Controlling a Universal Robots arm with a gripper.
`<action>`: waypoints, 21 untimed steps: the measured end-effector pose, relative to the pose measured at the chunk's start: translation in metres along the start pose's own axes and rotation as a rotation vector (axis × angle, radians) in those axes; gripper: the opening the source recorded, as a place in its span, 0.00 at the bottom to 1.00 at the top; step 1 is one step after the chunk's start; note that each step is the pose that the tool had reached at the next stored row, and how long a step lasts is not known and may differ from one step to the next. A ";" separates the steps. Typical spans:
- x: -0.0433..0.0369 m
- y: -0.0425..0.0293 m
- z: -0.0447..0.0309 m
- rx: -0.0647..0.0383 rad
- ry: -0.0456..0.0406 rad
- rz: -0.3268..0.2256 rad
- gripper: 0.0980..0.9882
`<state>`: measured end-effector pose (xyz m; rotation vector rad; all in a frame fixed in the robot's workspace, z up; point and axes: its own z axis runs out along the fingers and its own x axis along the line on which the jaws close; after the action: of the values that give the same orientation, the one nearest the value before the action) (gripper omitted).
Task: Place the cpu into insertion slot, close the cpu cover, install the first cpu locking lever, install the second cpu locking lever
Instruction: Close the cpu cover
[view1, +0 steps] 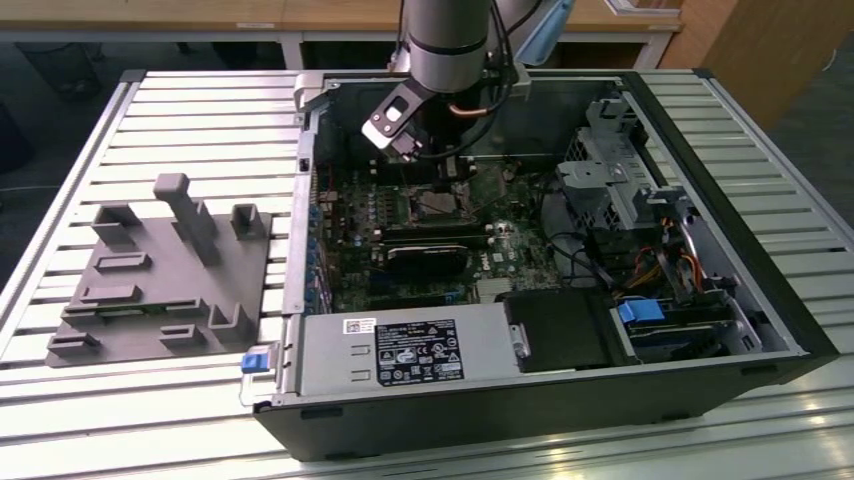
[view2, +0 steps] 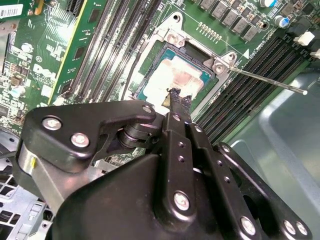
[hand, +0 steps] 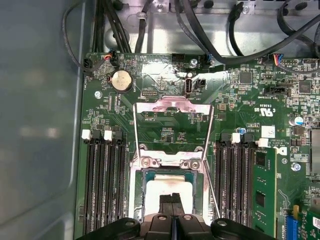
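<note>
Hanging fingers: pressed together, tips at chip
Chip: lying in socket
Cover: raised open

You've got one arm carrying one gripper, and one table bearing one open computer case and one grey fixture. Inside the case, count one power supply, one insertion slot, one cpu, one cpu cover and two locking levers. On the one green board you can also pick out one coin battery and two banks of long black memory slots; how many slots sit in each bank you can't settle from here
</note>
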<state>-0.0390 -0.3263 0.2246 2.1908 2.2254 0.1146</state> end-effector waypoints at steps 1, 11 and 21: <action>0.0000 0.0000 -0.0002 0.000 -0.0001 0.000 0.01; 0.0002 0.0004 -0.0057 0.001 0.0000 0.000 0.01; 0.0005 0.0010 -0.0142 0.002 0.0000 0.000 0.01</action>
<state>-0.0389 -0.3263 0.2389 2.1916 2.2263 0.1128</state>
